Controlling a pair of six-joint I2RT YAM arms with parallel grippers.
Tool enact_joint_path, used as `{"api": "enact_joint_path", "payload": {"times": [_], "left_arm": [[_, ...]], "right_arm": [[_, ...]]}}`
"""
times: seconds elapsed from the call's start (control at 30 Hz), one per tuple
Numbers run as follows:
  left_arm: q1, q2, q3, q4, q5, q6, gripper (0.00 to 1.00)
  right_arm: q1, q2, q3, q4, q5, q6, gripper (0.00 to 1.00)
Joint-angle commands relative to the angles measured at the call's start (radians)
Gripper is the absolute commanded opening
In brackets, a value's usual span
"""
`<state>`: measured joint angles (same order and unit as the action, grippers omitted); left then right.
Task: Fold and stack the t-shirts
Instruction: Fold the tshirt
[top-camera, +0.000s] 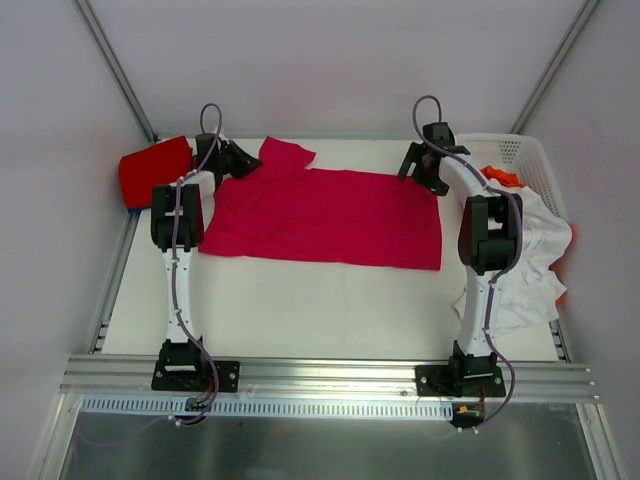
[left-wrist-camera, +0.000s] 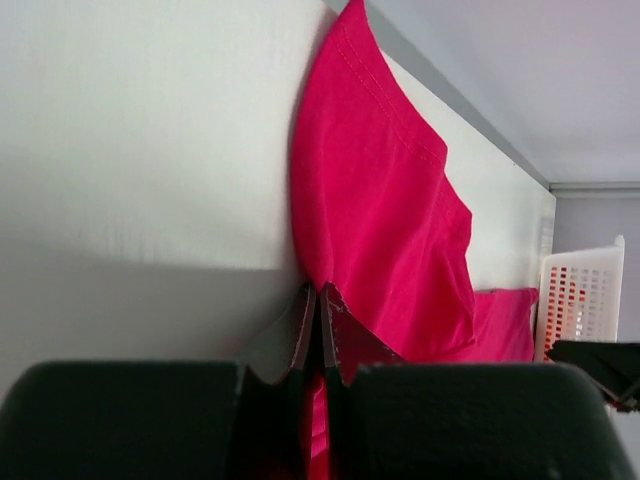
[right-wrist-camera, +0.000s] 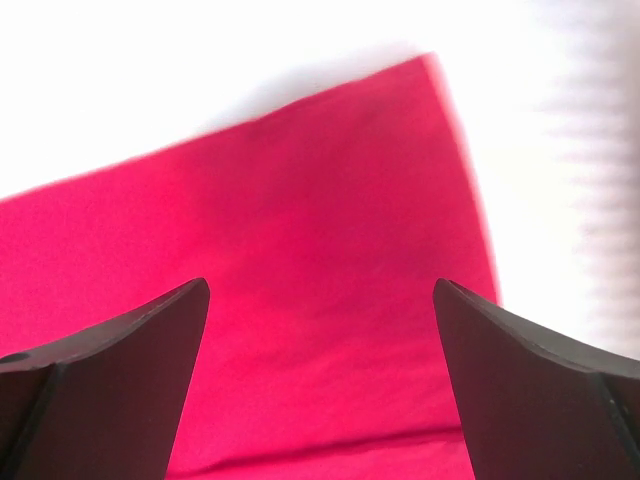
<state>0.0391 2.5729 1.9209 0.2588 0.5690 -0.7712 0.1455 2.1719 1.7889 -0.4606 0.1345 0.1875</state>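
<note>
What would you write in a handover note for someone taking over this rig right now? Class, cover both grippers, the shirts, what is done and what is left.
Left gripper: shut on the far left edge of the pink shirt.
Right gripper: open over that shirt's far right corner, holding nothing.
Shirts: the pink shirt is spread across the middle of the table, its left part rumpled. Red shirt: a compact bundle at the far left corner. White shirt hangs over the basket on the right, orange shirt inside it.
Done: the red one looks folded.
Left: fold pink, white and orange, then stack.
</note>
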Motion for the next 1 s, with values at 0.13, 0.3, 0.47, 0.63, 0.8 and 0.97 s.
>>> {"api": "enact_joint_path", "payload": {"times": [0.13,0.3,0.47,0.63,0.8,0.97], "left_arm": [[0.028,-0.089,-0.175,0.226,-0.006,-0.05,0.0],[0.028,-0.091,-0.181,0.243,-0.003,-0.051,0.0],[0.028,-0.097,-0.198,0.264,0.0,-0.051,0.0],[0.028,-0.1,-0.207,0.278,0.002,-0.054,0.0],[0.03,-0.102,-0.212,0.287,0.002,-0.056,0.0],[0.031,-0.099,-0.211,0.29,0.002,-0.057,0.0]], "right_arm": [[-0.095,0.106,0.179,-0.127,0.132,0.058,0.99],[-0.141,0.134,0.239,-0.176,0.135,0.064,0.99],[-0.164,0.19,0.3,-0.173,0.038,0.07,1.0],[-0.173,0.316,0.455,-0.224,-0.097,0.127,0.99],[-0.167,0.362,0.463,-0.202,-0.17,0.175,0.99],[-0.165,0.329,0.417,-0.201,-0.15,0.178,0.99]]}}
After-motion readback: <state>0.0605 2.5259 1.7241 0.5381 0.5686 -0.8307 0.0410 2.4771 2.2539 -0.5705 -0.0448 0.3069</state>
